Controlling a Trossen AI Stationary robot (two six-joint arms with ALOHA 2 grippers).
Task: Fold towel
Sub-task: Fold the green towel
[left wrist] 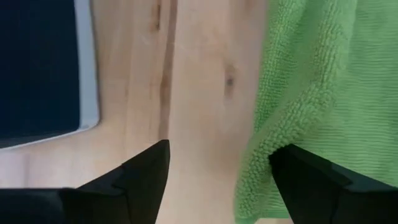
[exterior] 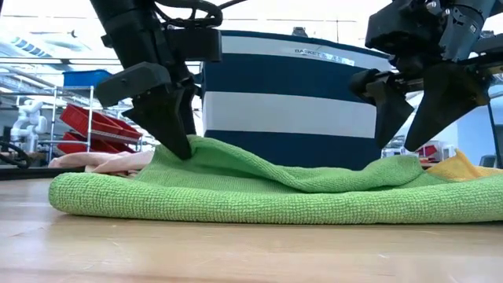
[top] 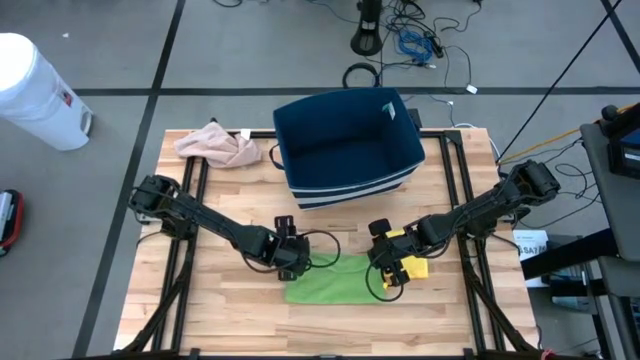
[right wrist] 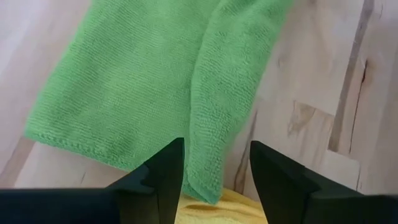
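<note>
Green towel [top: 330,283] folded, flat at counter [top: 200,320] 6 o'clock edge. Left hand [top: 291,257] at its 10 o'clock corner, fingers apart, nothing held. Right hand [top: 388,270] at 2 o'clock corner, likewise apart. Looks like fold just released.

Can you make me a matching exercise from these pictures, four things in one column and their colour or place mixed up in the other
Things:
1. towel between the two grippers
2. basket
3. cloth at the table's far left corner
4. cloth under the right gripper

Descriptions:
A. navy with white stripes
B. yellow
C. green, lying folded on the wood
D. pink, crumpled

Pairs: 1-C, 2-A, 3-D, 4-B
</note>
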